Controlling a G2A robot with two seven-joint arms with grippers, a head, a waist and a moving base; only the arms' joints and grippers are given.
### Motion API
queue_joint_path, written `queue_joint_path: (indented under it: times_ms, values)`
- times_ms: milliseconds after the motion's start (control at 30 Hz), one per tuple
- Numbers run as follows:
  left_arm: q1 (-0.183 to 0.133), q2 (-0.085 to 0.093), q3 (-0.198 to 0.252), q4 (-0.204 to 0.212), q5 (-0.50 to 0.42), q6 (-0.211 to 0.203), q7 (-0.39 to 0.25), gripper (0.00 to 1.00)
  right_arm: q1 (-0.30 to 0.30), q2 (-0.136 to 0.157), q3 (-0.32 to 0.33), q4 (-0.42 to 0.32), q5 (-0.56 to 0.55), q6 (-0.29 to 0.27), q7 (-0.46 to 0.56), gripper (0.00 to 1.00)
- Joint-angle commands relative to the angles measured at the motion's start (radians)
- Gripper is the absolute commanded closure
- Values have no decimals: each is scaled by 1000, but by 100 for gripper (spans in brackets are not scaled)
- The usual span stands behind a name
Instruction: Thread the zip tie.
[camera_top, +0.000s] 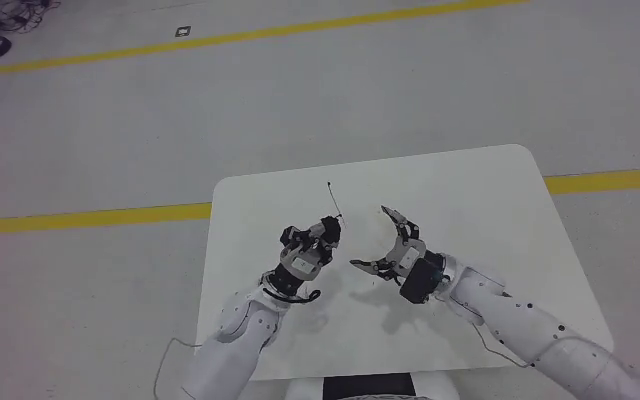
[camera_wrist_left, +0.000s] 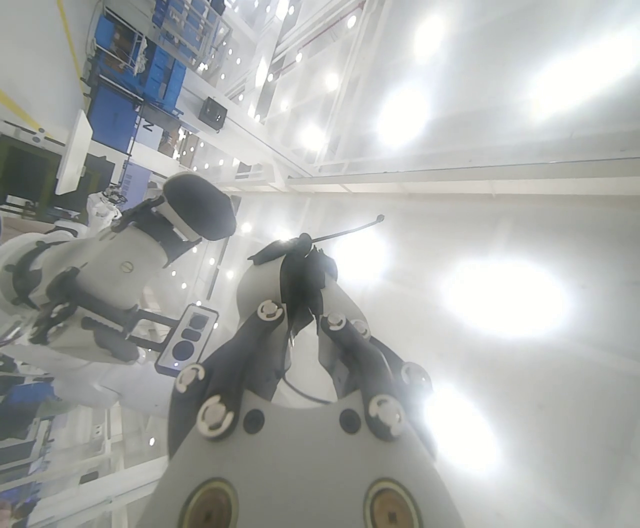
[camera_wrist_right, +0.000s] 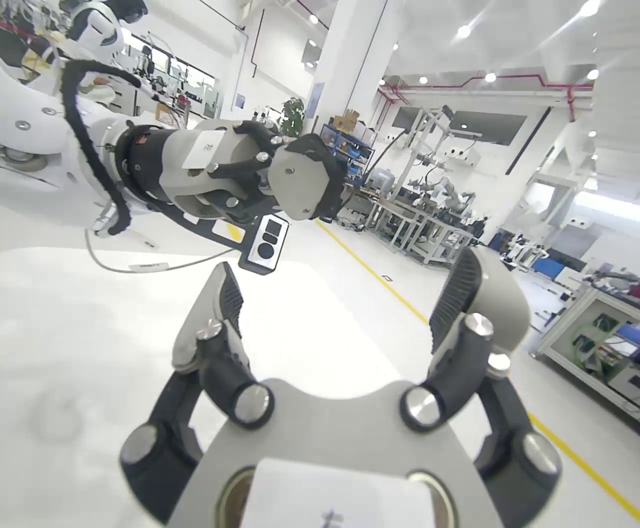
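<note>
A thin black zip tie (camera_top: 334, 200) sticks up and away from my left gripper (camera_top: 328, 232), which is shut on its lower part above the middle of the white table (camera_top: 480, 190). In the left wrist view the tie (camera_wrist_left: 350, 230) juts out sideways past the closed fingertips of the left gripper (camera_wrist_left: 300, 250) and ends in a small head. My right gripper (camera_top: 367, 237) hangs just to the right of it, open, with nothing between its fingers. In the right wrist view the right gripper (camera_wrist_right: 345, 290) faces the left gripper (camera_wrist_right: 305, 180) across a short gap.
The table's far edge (camera_top: 380, 162) lies a little beyond the tie's tip. Around the table is grey floor with a yellow line (camera_top: 100, 216). Workbenches (camera_wrist_right: 425, 225) stand far off in the room.
</note>
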Motion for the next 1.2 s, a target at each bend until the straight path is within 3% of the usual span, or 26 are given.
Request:
queue_joint_path:
  times_ms: [0,267,600,667,1167]
  values:
    - [-3,-2,2,4,-16,5,-11,100,1,0,-1,1,-1,1,-1,0]
    - [-3,-2,2,4,-16,5,-11,100,0,-3,0,-8,3,3,-3,0]
    - [-3,-2,2,4,-16,5,-11,100,28,-49,-15,65,-23,124,-106,0]
    - [-3,-2,2,4,-16,5,-11,100,37,-61,-22,85,-24,140,-132,51]
    - [-3,-2,2,4,-16,5,-11,100,76,-138,-69,211,1,174,-207,75]
